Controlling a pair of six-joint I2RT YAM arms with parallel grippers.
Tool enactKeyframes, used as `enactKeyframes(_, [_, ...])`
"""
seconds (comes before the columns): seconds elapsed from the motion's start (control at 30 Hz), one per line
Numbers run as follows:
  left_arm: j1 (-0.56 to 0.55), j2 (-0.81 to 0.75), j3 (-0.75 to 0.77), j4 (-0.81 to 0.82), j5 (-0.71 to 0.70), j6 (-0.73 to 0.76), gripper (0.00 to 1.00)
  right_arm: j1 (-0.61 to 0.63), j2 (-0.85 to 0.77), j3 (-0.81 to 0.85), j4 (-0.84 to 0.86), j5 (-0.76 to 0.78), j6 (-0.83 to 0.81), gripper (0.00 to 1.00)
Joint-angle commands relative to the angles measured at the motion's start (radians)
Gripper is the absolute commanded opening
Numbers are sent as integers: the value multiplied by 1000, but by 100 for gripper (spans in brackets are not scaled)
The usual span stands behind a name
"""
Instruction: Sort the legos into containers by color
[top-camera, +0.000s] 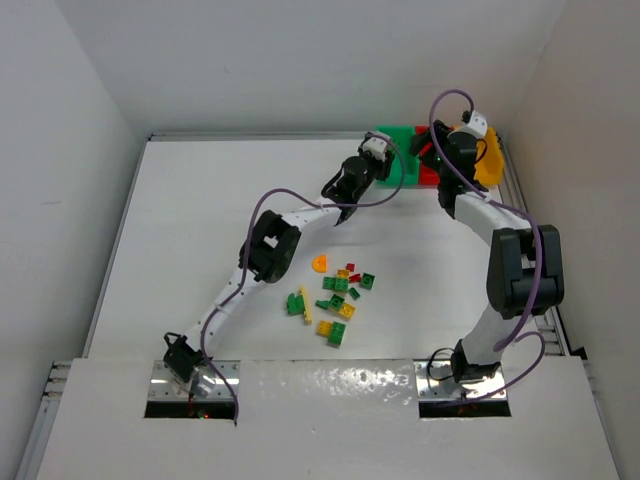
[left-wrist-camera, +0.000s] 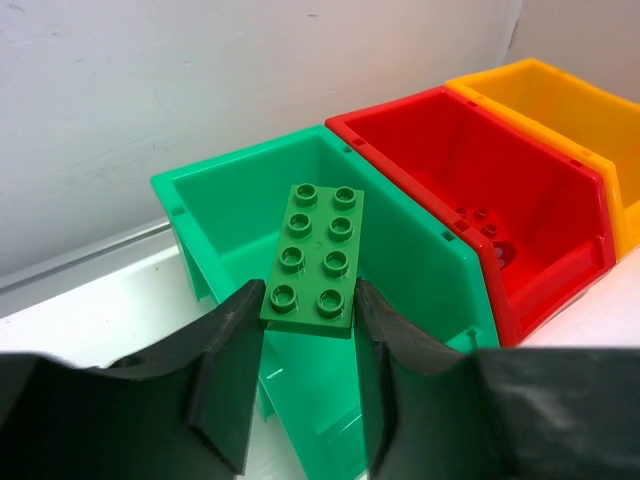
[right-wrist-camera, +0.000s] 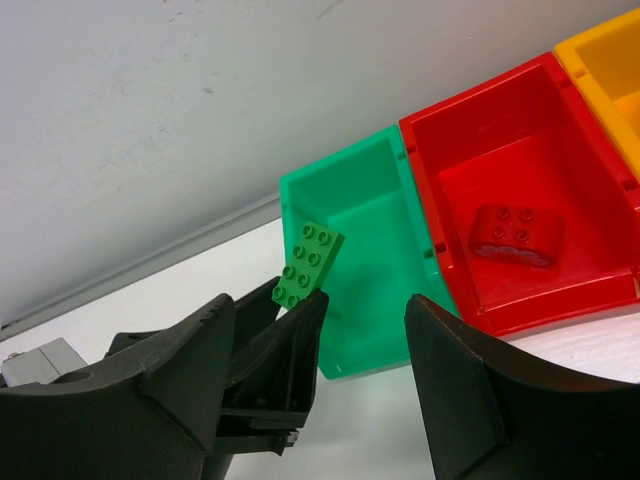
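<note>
My left gripper (left-wrist-camera: 310, 305) is shut on a flat green lego (left-wrist-camera: 315, 255) by its near end, holding it above the left side of the green container (left-wrist-camera: 420, 260). Next to that stand the red container (left-wrist-camera: 560, 220) and the yellow-orange one (left-wrist-camera: 600, 120). A red lego (right-wrist-camera: 517, 236) lies in the red container (right-wrist-camera: 480, 150). My right gripper (right-wrist-camera: 322, 310) hangs open and empty above the border of the green and red containers, close beside the held green lego (right-wrist-camera: 306, 262). Several loose green, yellow and red legos (top-camera: 338, 295) lie mid-table.
The containers sit at the table's back right corner against the white wall (left-wrist-camera: 200, 100). Both arms crowd that corner, and the right arm (top-camera: 520, 265) covers part of the containers from above. A yellow half-round piece (top-camera: 319, 263) lies apart from the pile.
</note>
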Motion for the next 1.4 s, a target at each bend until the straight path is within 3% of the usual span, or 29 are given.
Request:
enactKeyframes(0.0, [-11, 3, 27, 68, 16, 2, 41, -2, -34, 7, 41, 5, -25, 68])
enactKeyframes(0.3, [-11, -3, 42, 59, 27, -6, 61, -2, -43, 23, 24, -1, -45, 69])
enactKeyframes(0.53, [-3, -31, 109, -2, 45, -7, 60, -2, -75, 50, -45, -11, -92, 69])
enactKeyframes(0.63, [15, -86, 158, -157, 89, -7, 54, -2, -107, 64, -116, -13, -122, 70])
enactKeyframes(0.7, [32, -210, 61, -240, 157, -9, 50, -2, -142, 46, -145, -14, -135, 71])
enactKeyframes(0.73, [50, -273, -122, -227, 241, 0, 50, -2, -156, 35, -147, -16, -143, 72])
enactKeyframes(0.83, [69, -480, -371, -243, 399, 208, 50, 0, -205, -2, -171, -27, -139, 72])
enactKeyframes(1.03, [112, -784, -609, -620, 671, 544, 57, -2, -316, -82, -208, -73, -145, 72])
enactKeyframes(1.17, [124, -951, -721, -920, 722, 683, 58, -2, -368, -117, -289, -189, -227, 72])
enactKeyframes(1.2, [125, -986, -722, -921, 722, 683, 58, -2, -368, -117, -289, -189, -227, 72])
enactKeyframes(1.37, [125, -1337, -1134, -967, 736, 916, 57, 4, -411, -157, -439, -391, -357, 71])
